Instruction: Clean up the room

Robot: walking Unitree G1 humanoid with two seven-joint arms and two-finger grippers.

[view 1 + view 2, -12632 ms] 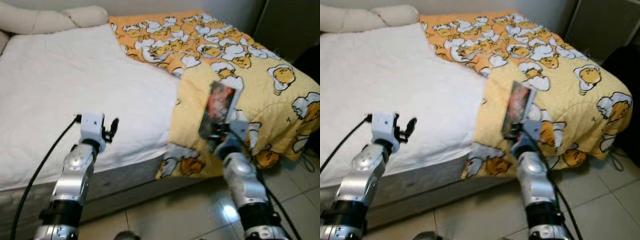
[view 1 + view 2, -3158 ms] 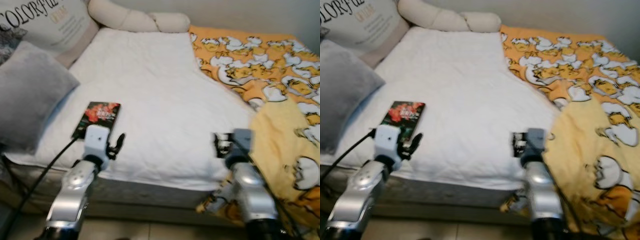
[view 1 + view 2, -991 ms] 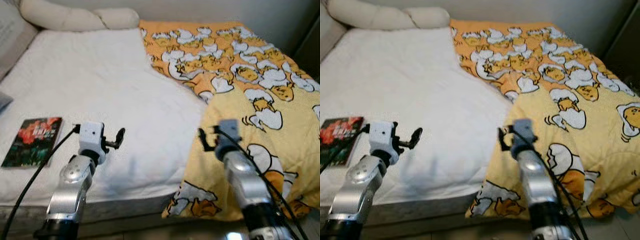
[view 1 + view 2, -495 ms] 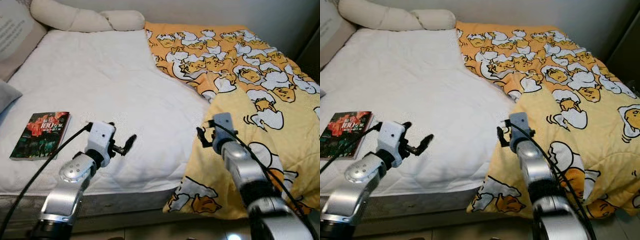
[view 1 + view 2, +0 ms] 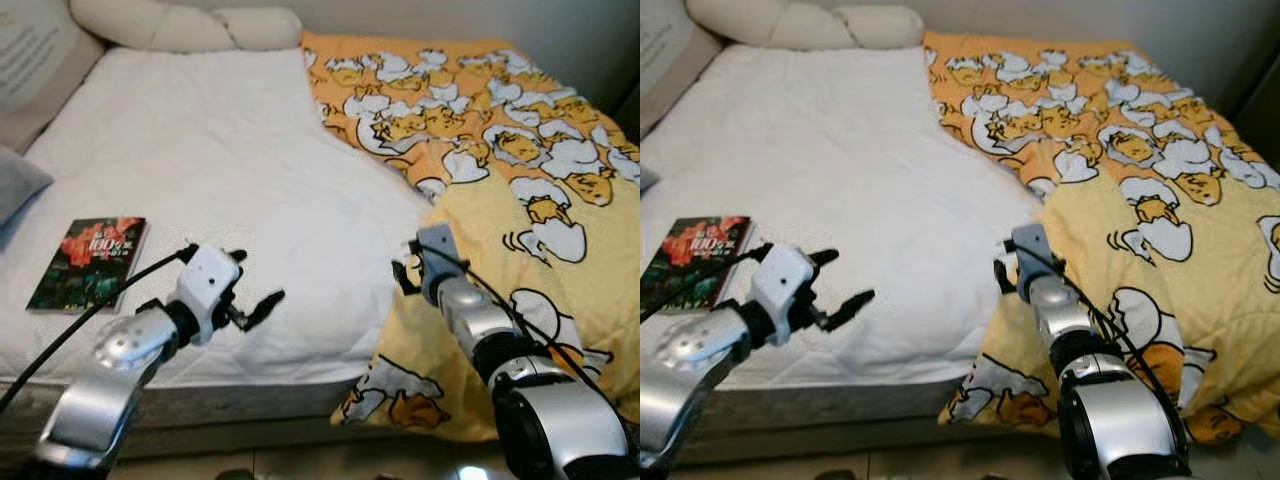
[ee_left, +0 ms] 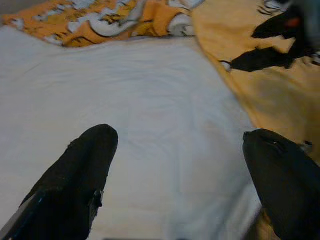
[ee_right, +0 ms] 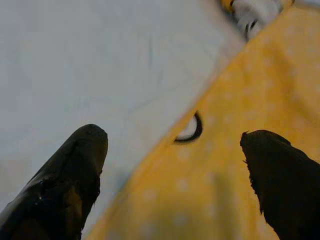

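A book (image 5: 88,262) with a dark, red-flowered cover lies flat on the white sheet (image 5: 230,170), near the bed's front edge and left of the left pincer; it looks set down there on purpose, square to the edge and out of the way of the bedding. A grey pillow (image 5: 14,188) and a printed cushion (image 5: 30,45) rest at the head of the bed, beyond the book.

The left pincer (image 5: 252,295) hovers well above the sheet to the right of the book, its two black fingers (image 6: 75,185) spread wide with nothing between them. It points across the bed toward the blanket, probably poised to help with it.

Further right, the yellow blanket (image 5: 520,220) with its egg-character print is bunched over the far side of the bed, one corner folded back so the pale underside spills over the front edge toward the floor. The right pincer (image 5: 404,270) sits right at that folded border, where blanket meets sheet. Its fingers (image 7: 280,180) are apart, straddling the hem without gripping it. Judging by that placement, the blanket is the next thing to tidy: take the edge there and draw it across the bare sheet toward the book's side.
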